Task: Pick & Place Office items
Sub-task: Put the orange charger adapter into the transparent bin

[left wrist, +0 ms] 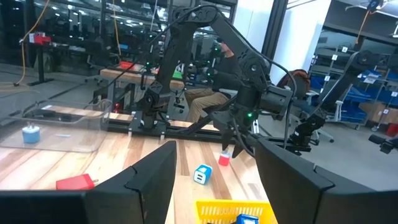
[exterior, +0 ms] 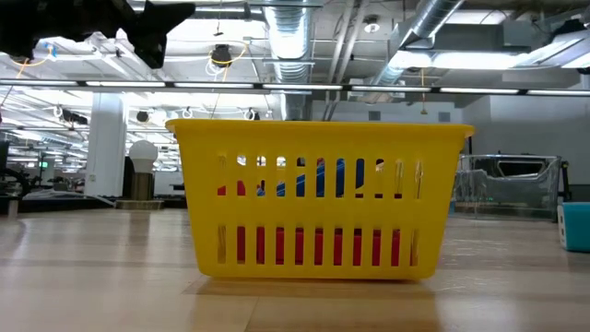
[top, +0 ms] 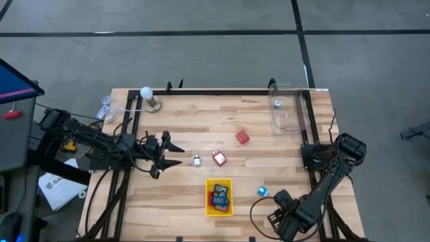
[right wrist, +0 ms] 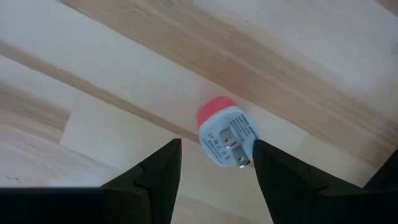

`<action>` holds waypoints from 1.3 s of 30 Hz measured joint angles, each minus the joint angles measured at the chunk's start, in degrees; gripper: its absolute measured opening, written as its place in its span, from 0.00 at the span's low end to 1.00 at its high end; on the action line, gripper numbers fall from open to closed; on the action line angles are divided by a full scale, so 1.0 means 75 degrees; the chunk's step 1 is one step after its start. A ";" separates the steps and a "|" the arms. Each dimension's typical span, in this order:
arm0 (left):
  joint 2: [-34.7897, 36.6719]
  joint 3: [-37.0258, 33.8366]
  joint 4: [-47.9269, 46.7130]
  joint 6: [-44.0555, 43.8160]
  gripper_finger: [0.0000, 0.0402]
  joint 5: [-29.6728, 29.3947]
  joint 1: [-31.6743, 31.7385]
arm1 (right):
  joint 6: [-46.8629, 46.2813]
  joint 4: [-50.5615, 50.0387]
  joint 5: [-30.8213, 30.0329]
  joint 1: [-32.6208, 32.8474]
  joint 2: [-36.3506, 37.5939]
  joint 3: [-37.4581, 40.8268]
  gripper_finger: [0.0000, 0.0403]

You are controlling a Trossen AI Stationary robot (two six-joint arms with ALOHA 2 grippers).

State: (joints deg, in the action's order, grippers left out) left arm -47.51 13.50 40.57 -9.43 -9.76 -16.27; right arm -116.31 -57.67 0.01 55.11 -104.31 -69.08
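Small office items lie on the wooden table: a red block [top: 242, 137], a red-and-white piece [top: 218, 158], a small grey-white piece [top: 197, 160] and a blue cube [top: 262, 191]. More red and blue pieces lie in the yellow tray [top: 209, 202]. My right gripper [right wrist: 214, 168] is open and points down over a red-and-white plug adapter [right wrist: 227, 137], which lies flat on the table, prongs up, just ahead of the fingers. The left wrist view shows the same right gripper [left wrist: 233, 140] above that adapter [left wrist: 224, 158]. My left gripper [top: 168, 153] is open, level above the table, left of the grey-white piece.
A clear plastic box [top: 289, 111] holding a small blue piece [top: 277, 103] stands at the far right corner. A white ball on a metal stand [top: 146, 94] is at the far left edge. In the low view the yellow tray [exterior: 318, 198] fills the middle.
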 joint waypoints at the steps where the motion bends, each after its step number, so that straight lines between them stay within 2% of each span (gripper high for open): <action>1: 0.0000 0.0000 0.0030 0.0000 0.53 0.0000 0.0000 | -0.0017 -0.0017 -0.0001 0.0000 0.0000 0.0000 0.48; 12: 0.0000 0.0000 0.0061 0.0020 0.53 -0.0003 -0.0058 | 0.0252 0.0164 -0.0018 -0.0062 0.0000 0.0000 0.48; 16: 0.0000 0.0000 0.0097 0.0020 0.53 -0.0003 -0.0058 | 0.0383 0.0308 -0.0356 -0.0128 0.0000 0.0000 0.48; 22: 0.0000 0.0000 0.0094 0.0020 0.53 -0.0003 -0.0057 | 0.0901 0.0684 -0.0436 -0.0450 0.0003 -0.0009 0.48; 26: 0.0000 0.0000 0.0094 0.0020 0.53 -0.0003 -0.0058 | 0.1273 0.1035 -0.0861 -0.0659 0.0003 -0.0012 0.48; 39: 0.0000 0.0003 0.0089 0.0022 0.53 -0.0005 -0.0056 | 0.2049 0.1012 -0.0871 -0.0975 -0.0020 -0.0200 0.48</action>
State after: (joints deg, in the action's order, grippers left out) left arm -47.51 13.52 41.23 -9.26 -9.80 -16.69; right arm -100.95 -50.09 -6.52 47.80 -104.47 -70.58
